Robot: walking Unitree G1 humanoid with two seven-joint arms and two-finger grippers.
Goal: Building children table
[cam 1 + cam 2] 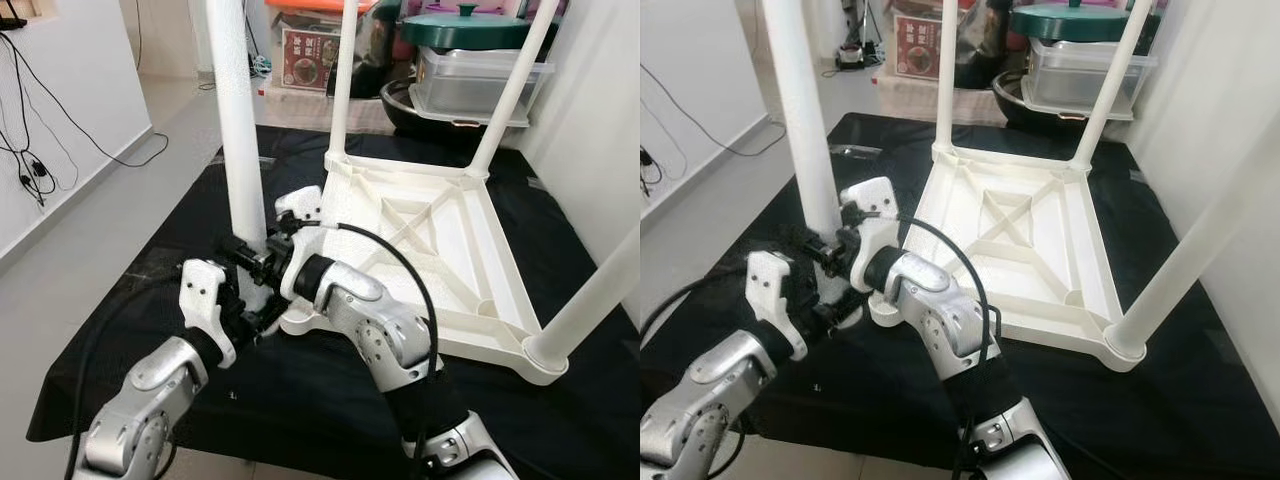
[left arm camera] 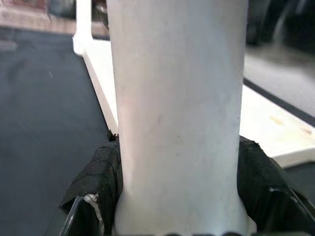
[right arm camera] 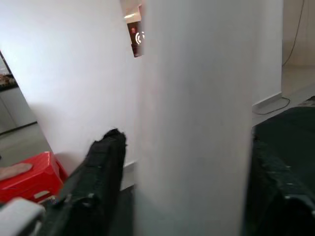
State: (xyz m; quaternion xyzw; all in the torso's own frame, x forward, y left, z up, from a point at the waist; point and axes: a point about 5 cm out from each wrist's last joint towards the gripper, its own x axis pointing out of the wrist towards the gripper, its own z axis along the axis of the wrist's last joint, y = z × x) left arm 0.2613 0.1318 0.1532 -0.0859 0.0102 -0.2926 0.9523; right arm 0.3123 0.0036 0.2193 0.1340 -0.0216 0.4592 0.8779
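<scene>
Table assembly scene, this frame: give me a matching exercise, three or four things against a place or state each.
Things:
1. table leg
2. tabletop
3. black cloth
4. green lid

Places or states:
A. spread over the work table
B. on clear bins at the back
C. gripped by left hand and right hand
D. lying upside down

Pairs: 1-C, 2-D, 3-A, 4-B

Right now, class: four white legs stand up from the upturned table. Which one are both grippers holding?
The near-left leg. The left gripper and right gripper clasp its base. The other three legs stand free.
</scene>
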